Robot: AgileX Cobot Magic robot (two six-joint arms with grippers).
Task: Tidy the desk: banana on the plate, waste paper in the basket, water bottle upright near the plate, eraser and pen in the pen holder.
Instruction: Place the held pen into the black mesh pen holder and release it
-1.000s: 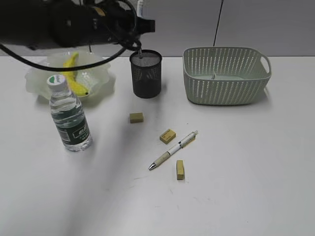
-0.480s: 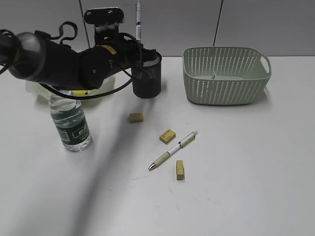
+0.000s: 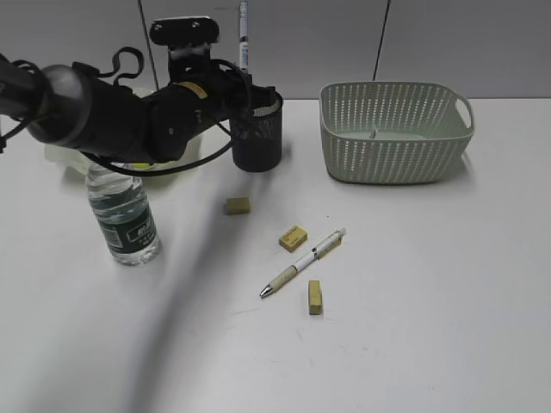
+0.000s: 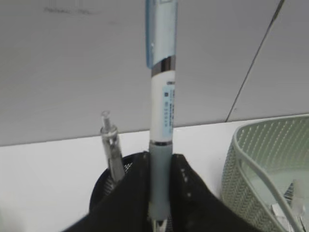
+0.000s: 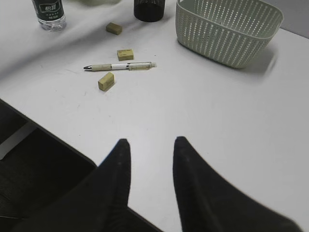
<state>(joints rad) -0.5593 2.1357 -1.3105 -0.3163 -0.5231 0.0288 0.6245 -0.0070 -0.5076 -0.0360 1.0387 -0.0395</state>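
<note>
My left gripper (image 3: 242, 84) is shut on a light-blue and white pen (image 3: 243, 30) and holds it upright over the black mesh pen holder (image 3: 257, 138). In the left wrist view the jaws (image 4: 159, 162) clamp the pen's grip (image 4: 160, 125), and another pen (image 4: 110, 150) stands in the holder (image 4: 102, 181). A second pen (image 3: 303, 263) and three tan erasers (image 3: 238, 205) (image 3: 294, 238) (image 3: 315, 296) lie on the desk (image 3: 430, 301). The water bottle (image 3: 120, 215) stands upright. The arm hides most of the plate (image 3: 58, 153) and the banana. My right gripper (image 5: 150, 142) is open and empty.
The green basket (image 3: 396, 129) stands at the back right, with a whitish scrap (image 4: 285, 208) inside it. The right wrist view shows the desk's near edge (image 5: 53, 140), the lying pen (image 5: 120, 66), the erasers and the basket (image 5: 227, 34).
My left arm has come down from high near the camera to the pen holder, bringing the held pen lower. In the last half second it moved a little. The desk items are unmoved.
</note>
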